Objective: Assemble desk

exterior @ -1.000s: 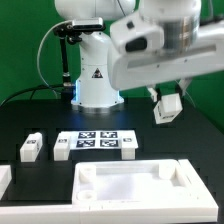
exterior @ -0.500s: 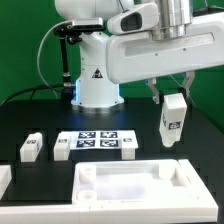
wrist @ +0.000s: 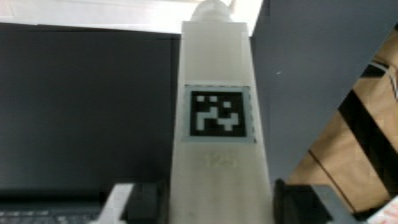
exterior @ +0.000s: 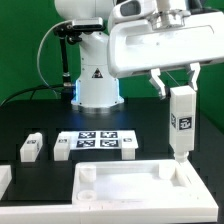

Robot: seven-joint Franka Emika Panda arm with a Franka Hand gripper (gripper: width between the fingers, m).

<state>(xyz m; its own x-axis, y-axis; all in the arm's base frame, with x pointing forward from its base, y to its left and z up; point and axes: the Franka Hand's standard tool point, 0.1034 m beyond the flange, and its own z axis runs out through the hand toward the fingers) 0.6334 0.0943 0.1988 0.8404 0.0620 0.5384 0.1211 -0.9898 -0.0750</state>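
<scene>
My gripper (exterior: 178, 88) is shut on a white square leg post (exterior: 181, 122) with a black-and-white tag. The post hangs upright, its lower peg just above the far corner of the desk's top panel (exterior: 130, 186) on the exterior view's right. I cannot tell whether the peg touches the panel. The panel lies flat at the front, with raised corner sockets facing up. In the wrist view the leg post (wrist: 221, 120) fills the middle, and my gripper (wrist: 221, 205) grips it from both sides with dark finger pads (wrist: 151, 205).
Two more leg posts (exterior: 32, 147) (exterior: 62, 148) lie on the black table at the exterior view's left. The marker board (exterior: 98, 142) lies behind the panel. The arm's base (exterior: 95, 75) stands at the back. A white part (exterior: 3, 180) shows at the left edge.
The gripper has swung the leg post from tilted to upright. It has carried the post toward the exterior view's right, toward the panel's far right corner.
</scene>
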